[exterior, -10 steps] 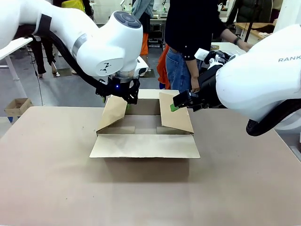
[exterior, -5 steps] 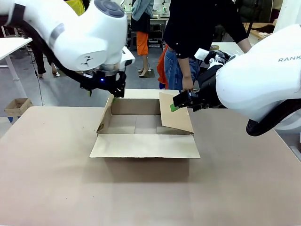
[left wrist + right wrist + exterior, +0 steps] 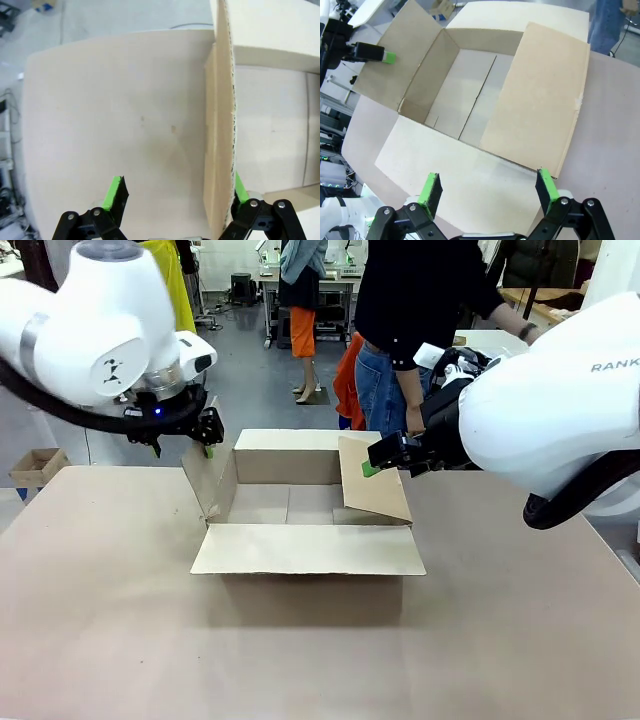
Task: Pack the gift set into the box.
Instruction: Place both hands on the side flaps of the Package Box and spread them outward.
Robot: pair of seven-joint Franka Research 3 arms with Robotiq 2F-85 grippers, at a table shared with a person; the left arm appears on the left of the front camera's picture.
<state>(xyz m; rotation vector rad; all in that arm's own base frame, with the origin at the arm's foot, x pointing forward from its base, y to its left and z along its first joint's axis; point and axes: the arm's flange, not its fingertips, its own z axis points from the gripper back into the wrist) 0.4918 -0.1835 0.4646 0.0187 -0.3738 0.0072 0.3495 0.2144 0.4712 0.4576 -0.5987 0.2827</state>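
Jaws, left gripper (image 3: 205,430): spread wide, straddling the top edge of the left flap (image 3: 220,125) of the box (image 3: 305,505). The flap stands nearly upright, close against one finger, and is not clamped.

Jaws, right gripper (image 3: 385,455): also apart, holding nothing, poised just beside the right flap (image 3: 540,95), which leans inward over the opening.

Box: middle of the table (image 3: 100,590), between the two arms. Near flap (image 3: 305,550) is folded out flat toward me; far flap (image 3: 290,442) is folded outward.

Contents: none. The cardboard floor (image 3: 465,95) is bare, with no part of the gift set inside.

Progress, by my reckoning: early. The flaps are partly opened, the right flap is not yet turned out, and all the packing is left to do.
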